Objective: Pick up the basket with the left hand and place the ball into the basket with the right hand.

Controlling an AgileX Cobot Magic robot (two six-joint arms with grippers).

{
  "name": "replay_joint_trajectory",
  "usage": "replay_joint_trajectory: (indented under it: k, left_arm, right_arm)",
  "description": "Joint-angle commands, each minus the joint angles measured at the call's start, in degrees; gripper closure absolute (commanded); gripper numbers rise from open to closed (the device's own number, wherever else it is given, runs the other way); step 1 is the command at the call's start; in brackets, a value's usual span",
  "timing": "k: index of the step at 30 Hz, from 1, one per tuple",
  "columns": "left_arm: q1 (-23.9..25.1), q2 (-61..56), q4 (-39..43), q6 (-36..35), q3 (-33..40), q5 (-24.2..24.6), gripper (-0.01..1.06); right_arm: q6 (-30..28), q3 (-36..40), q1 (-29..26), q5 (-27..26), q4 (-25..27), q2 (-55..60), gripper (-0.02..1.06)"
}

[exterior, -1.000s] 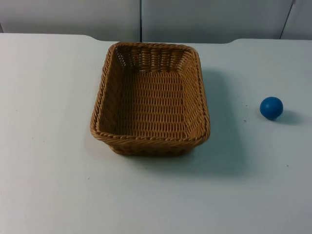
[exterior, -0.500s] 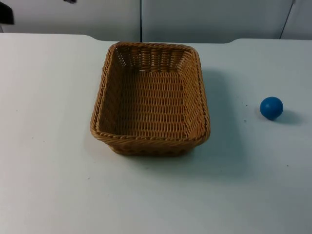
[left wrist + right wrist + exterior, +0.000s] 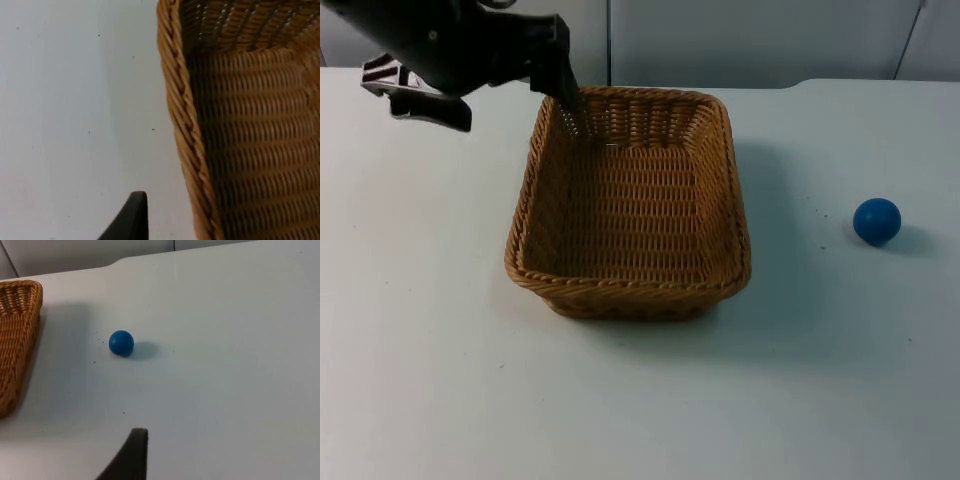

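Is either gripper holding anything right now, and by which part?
Nothing held. The left gripper is at the basket rim's far-left corner, not gripping; the ball lies free on the table.

**Occlusions and cut-offs**

Top view: the left arm (image 3: pixel 460 45) covers the basket's (image 3: pixel 630 200) far-left rim corner; the left gripper's (image 3: pixel 560 85) finger gap can't be made out. Left wrist view: basket runs off the frame, only one rim stretch and inner weave seen. Right wrist view: basket cropped to one corner; one finger (image 3: pixel 131 455) partly visible, its state unreadable.
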Motion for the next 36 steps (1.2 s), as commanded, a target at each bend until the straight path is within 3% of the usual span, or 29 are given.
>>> replay_joint_trajectory:
  k: [1,9,15,24,28,36]
  left_arm:
    - [-0.29,3.32,2.98,-2.55,-2.11,2.02,0.00]
    - [-0.97,7.70,3.41,-2.65,-2.26,3.55,0.00]
    - [-2.49,8.87,4.31,-2.65,-2.65,1.27,0.02]
    - [-2.58,14.73,8.87,-6.37,-13.64,11.69,0.02]
    - [-3.41,17.26,18.36,-13.56,-19.74,16.38,0.02]
    - [-3.84,18.53,18.77,-15.64,-20.90,17.03,0.02]
  right_arm:
    - [0.06,0.26,-0.23,-0.60,0.11,-0.19,0.00]
    - [0.06,0.26,-0.23,-0.60,0.11,-0.19,0.00]
    - [0.06,0.26,-0.23,-0.60,0.11,-0.19,0.00]
    - [0.06,0.26,-0.23,-0.60,0.11,-0.19,0.00]
    - [0.06,0.26,-0.23,-0.60,0.11,-0.19,0.00]
    - [0.06,0.26,-0.23,-0.60,0.11,-0.19,0.00]
